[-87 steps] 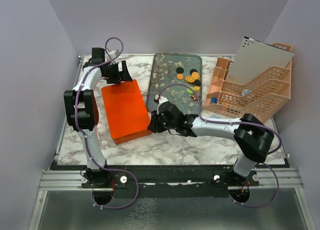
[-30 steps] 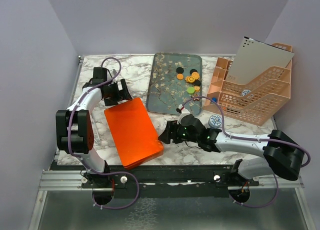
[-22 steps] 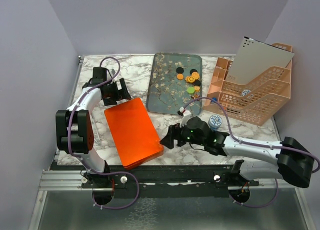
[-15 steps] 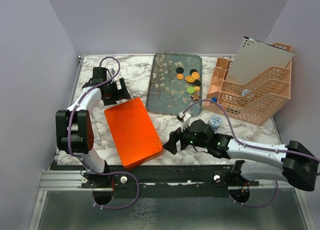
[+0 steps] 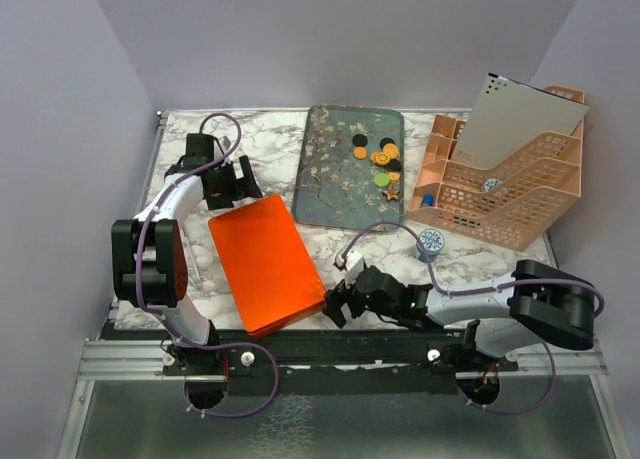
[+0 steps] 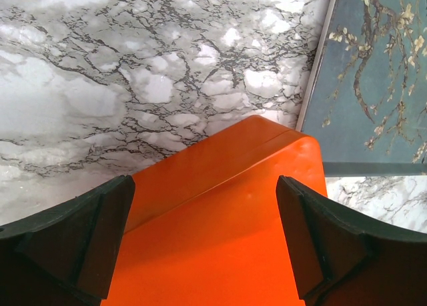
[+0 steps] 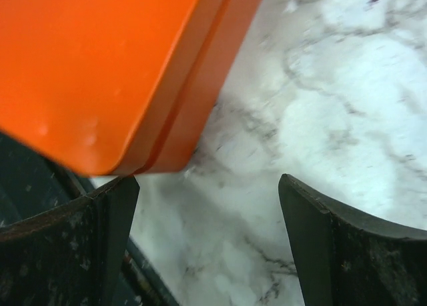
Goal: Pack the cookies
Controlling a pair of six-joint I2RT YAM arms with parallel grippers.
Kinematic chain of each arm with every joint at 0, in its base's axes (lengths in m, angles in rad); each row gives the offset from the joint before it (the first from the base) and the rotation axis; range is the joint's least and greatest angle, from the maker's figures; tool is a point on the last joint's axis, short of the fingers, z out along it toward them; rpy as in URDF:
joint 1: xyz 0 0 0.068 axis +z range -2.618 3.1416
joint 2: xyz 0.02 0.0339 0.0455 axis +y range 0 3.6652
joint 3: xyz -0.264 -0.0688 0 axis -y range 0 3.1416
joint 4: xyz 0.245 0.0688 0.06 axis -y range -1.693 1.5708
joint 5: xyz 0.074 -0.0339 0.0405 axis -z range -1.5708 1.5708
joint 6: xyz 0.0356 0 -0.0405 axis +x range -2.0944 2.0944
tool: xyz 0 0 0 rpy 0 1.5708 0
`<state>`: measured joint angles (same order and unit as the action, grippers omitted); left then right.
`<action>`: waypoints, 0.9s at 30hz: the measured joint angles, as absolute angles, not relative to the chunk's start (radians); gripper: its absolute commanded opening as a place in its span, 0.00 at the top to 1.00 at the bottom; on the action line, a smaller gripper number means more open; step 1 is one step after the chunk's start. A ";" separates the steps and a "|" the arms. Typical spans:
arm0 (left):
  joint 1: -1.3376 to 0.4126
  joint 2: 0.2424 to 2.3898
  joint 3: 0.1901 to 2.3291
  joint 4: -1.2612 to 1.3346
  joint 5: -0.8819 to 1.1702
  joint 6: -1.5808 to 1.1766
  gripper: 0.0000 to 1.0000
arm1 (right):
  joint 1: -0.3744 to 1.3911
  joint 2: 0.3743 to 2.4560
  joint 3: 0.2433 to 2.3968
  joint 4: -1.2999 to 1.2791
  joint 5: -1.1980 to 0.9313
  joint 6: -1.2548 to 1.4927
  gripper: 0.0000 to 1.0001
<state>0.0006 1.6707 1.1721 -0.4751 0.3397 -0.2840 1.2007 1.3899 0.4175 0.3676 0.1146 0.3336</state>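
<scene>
The cookies, small orange, black and green discs plus a brown star, lie in a cluster on the right half of the blue-grey flowered tray. A flat orange box lies closed, left of the tray. My left gripper hovers open over the box's far edge, fingers wide apart, with the tray to the right. My right gripper is open low at the box's near right corner, holding nothing; bare marble shows between its fingers.
A peach mesh organiser with a perforated grey sheet stands at the back right. A small round blue-and-white tin sits in front of it. The table's near edge and metal rail lie just in front of my right gripper.
The right arm drew back toward the near edge and its gripper opened wider, now by the box's near corner. Earlier the box shifted forward and turned. The left arm also moved toward the near edge.
</scene>
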 measured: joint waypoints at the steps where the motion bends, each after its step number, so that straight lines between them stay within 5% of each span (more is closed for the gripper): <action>1: 0.001 1.671 1.172 -0.475 0.340 -0.284 0.03 | 1.201 1.396 0.418 0.384 0.147 0.341 0.06; 11: -0.018 1.671 1.164 -0.439 0.339 -0.275 0.03 | 1.200 1.416 0.441 0.396 0.360 0.400 0.06; 27: -0.024 1.600 1.079 -0.362 0.280 -0.262 0.03 | 0.985 1.421 0.513 0.255 0.398 0.508 0.06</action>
